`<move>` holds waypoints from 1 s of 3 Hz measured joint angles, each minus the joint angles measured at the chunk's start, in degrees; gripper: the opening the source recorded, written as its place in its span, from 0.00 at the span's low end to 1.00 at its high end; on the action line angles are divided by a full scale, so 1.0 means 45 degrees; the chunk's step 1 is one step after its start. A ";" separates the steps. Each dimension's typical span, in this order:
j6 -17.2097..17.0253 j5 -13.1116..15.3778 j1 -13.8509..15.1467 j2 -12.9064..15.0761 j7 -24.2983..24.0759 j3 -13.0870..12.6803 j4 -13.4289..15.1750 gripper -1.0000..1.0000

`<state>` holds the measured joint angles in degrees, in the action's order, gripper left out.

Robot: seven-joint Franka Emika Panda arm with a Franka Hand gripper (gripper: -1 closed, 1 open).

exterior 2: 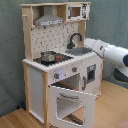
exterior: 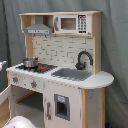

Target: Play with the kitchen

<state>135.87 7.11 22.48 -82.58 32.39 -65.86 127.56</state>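
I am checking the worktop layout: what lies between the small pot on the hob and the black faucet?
In both exterior views, part of the black hob and then the grey sink lie between the pot and the faucet; nothing else stands there.

support: wooden floor (exterior 2: 112,107) in the second exterior view | standing on it: the kitchen (exterior 2: 60,65) | kitchen's worktop (exterior: 97,80) in the first exterior view | on its hob: small metal pot (exterior: 30,62)
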 joint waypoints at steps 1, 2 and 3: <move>-0.0097 -0.0459 0.1059 0.0323 -0.0240 0.0224 -0.1142 1.00; -0.0179 -0.0958 0.1879 0.0623 -0.0379 0.0267 -0.2042 1.00; -0.0246 -0.1522 0.2699 0.0929 -0.0592 0.0223 -0.2871 1.00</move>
<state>134.76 0.26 34.62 -78.40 29.73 -64.86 114.64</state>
